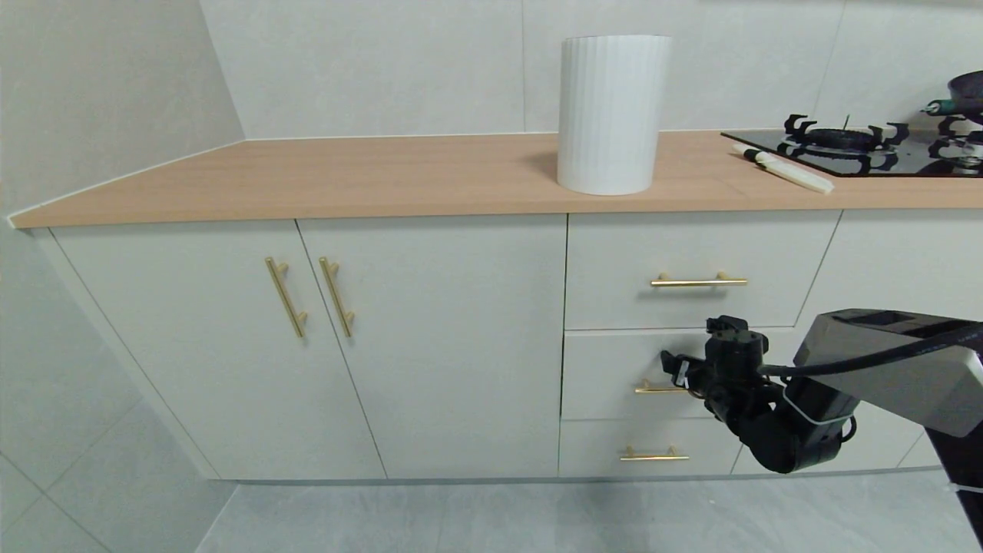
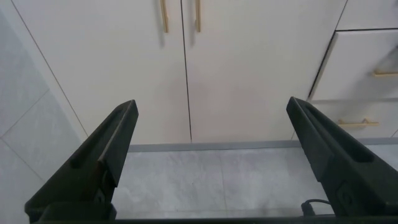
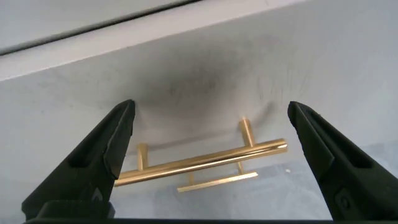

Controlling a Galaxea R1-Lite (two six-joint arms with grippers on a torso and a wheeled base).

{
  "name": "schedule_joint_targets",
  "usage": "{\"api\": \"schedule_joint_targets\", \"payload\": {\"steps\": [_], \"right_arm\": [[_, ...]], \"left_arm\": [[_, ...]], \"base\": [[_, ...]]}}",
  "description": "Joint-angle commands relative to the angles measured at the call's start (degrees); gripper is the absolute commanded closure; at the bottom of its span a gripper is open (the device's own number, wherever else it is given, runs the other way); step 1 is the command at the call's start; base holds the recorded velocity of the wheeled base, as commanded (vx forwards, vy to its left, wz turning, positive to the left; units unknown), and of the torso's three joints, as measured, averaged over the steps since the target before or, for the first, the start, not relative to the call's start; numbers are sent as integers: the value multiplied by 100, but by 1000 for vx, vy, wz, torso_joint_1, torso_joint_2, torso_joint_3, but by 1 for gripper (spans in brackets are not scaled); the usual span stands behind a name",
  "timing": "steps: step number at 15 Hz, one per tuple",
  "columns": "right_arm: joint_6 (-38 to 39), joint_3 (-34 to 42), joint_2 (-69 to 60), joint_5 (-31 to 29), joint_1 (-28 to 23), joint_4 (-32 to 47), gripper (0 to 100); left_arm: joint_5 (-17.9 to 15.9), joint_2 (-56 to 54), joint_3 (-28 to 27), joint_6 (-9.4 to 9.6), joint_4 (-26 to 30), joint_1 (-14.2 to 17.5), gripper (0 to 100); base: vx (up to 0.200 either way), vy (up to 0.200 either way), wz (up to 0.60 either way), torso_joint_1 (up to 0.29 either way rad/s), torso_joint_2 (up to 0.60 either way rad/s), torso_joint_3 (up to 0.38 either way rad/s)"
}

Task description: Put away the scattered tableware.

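**Task item:** one white utensil (image 1: 785, 169) w/ dark tip, lying flat on desk (image 1: 384, 173) at far right, against edge of hob (image 1: 868, 150).

**Handling (judged):** light, stiff, smooth. Thin profile, so prob. slippery to lift off a flat surface. Take hold across narrow width at mid-shaft.

**Orientation:** long axis runs far-left to near-right; dark tip points far-left.

**Middle drawer handle** (image 1: 653, 389): rigid metal bar, axis left–right. Grip btw. its two posts.

**Right gripper** (image 1: 676, 375): fingers wide, bar just ahead, not closed on it.

**Left gripper** (image 2: 211, 106): fingers wide, empty, low, facing cupboard doors (image 2: 186, 62).

**Ribbed container** (image 1: 610, 115): upright on desk, left of utensil.
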Motion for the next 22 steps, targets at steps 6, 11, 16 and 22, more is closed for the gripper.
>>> {"api": "schedule_joint_targets", "payload": {"steps": [6,11,16,22], "right_arm": [[267,-512,302,-104,-167,-4,0],[223,692,-787,28,-96,-4,0],[-102,2590,-3301,247,9,13,0],[-1412,4120,-7203,-227,44,180,0]], "left_arm": [[1,0,1,2,2,2,0],[1,0,1,2,2,2,0],[1,0,1,2,2,2,0],[1,0,1,2,2,2,0]], "base": [[0,0,0,0,0,0],[0,0,0,0,0,0],[0,0,0,0,0,0],[0,0,0,0,0,0]]}}
